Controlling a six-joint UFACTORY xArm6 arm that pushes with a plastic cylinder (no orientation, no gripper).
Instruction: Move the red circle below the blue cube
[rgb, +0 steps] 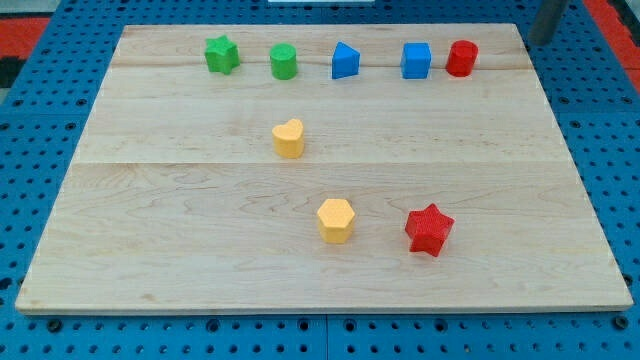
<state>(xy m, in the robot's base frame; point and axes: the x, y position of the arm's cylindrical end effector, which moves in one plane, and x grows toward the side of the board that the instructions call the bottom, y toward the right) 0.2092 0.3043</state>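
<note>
Along the top of my board (150, 200), left to right, sit the green star (221, 54), green cylinder (284, 62), blue wedge (345, 61), blue cube (416, 60) and red circle (461, 58), the last two nearly touching. The yellow heart (289, 138) lies mid-board. Lower down, the yellow hexagon (336, 220) sits left of the red star (429, 229).

Eight blocks stand on the wooden board (150, 200). Green: two, a star (222, 54) and a cylinder (284, 62). Blue: two, a wedge-like block (345, 61) and a cube (416, 60). Red: two, a circle (461, 58) and a star (429, 229). Yellow: two, a heart (288, 138) and a hexagon (336, 220). Total: eight blocks. One board. One dark rod (548, 18) shows at the view's top right corner.
</note>
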